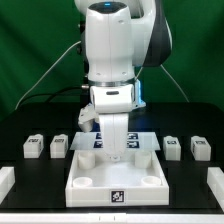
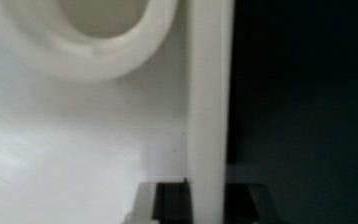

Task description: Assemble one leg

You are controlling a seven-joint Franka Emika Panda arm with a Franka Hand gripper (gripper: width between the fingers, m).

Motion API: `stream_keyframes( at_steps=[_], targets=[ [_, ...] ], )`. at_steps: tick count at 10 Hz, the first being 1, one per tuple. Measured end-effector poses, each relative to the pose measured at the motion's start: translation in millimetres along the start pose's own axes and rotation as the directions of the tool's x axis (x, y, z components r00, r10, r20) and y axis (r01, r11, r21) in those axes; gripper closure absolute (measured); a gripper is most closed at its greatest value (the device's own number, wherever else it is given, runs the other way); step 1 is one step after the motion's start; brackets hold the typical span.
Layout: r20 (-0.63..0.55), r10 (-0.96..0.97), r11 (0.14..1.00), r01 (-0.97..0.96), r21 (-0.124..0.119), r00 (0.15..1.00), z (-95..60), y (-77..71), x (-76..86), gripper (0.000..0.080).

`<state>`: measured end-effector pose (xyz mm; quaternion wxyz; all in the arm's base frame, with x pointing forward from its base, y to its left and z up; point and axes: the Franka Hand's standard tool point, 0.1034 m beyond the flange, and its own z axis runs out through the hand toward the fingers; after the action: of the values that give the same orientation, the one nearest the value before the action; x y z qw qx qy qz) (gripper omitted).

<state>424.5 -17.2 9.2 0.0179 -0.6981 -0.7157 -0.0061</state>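
Note:
Four small white legs with marker tags stand on the black table, two at the exterior view's left [image 1: 34, 147] [image 1: 59, 146] and two at its right [image 1: 172, 147] [image 1: 198, 148]. None is held. The large white tray-like piece [image 1: 115, 178] lies in the middle. My gripper [image 1: 118, 140] is down at the middle of its far rim. In the wrist view my gripper [image 2: 208, 192] has its two dark fingers [image 2: 167, 205] pressed one on each side of the raised rim [image 2: 208, 100], so it is shut on that rim. A round socket [image 2: 105, 30] of the tray shows close by.
The marker board [image 1: 92, 141] lies just behind the tray, partly hidden by my arm. White blocks sit at the front left [image 1: 6, 180] and front right [image 1: 214, 184] edges. Black table [image 2: 309, 110] lies beyond the rim.

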Motion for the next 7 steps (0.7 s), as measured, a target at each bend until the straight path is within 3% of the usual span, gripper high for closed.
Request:
stream_keyframes(
  at_steps=[2,7],
  targets=[
    [-0.006,0.002,1.0,-0.002,-0.01,1.0,0.4,11.2,8.5,0.0742],
    [-0.054,0.006,0.998,-0.009,-0.056,0.999,-1.9,57.7,63.0,0.0742]
  ],
)
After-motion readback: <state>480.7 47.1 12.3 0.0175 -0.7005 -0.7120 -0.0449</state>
